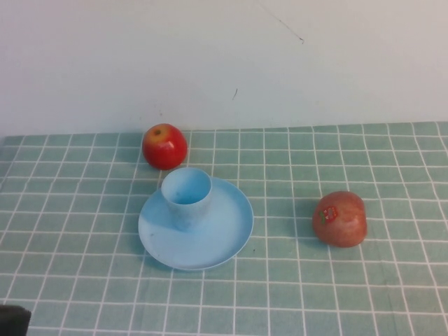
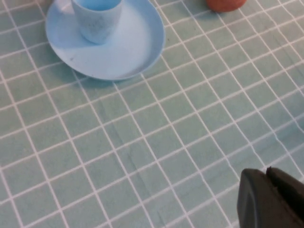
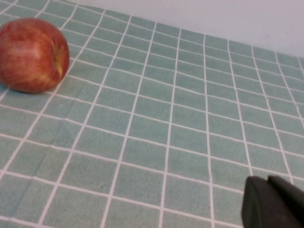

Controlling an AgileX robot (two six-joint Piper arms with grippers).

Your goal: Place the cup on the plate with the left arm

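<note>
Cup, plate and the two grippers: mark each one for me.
cup point(image 1: 186, 198): high view, outer wall, standing on the plate.
plate point(image 1: 224, 234): high view, bare surface.
left gripper point(image 2: 271, 199): left wrist view, black finger, away from the cup.
right gripper point(image 3: 273, 203): right wrist view, black finger, over bare cloth.

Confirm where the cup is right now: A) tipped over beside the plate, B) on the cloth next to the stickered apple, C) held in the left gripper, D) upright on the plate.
D: the cup stands upright on the plate, toward its rear left part. The left gripper is pulled back over bare cloth, holding nothing, and the right gripper is off by the stickered apple.
</note>
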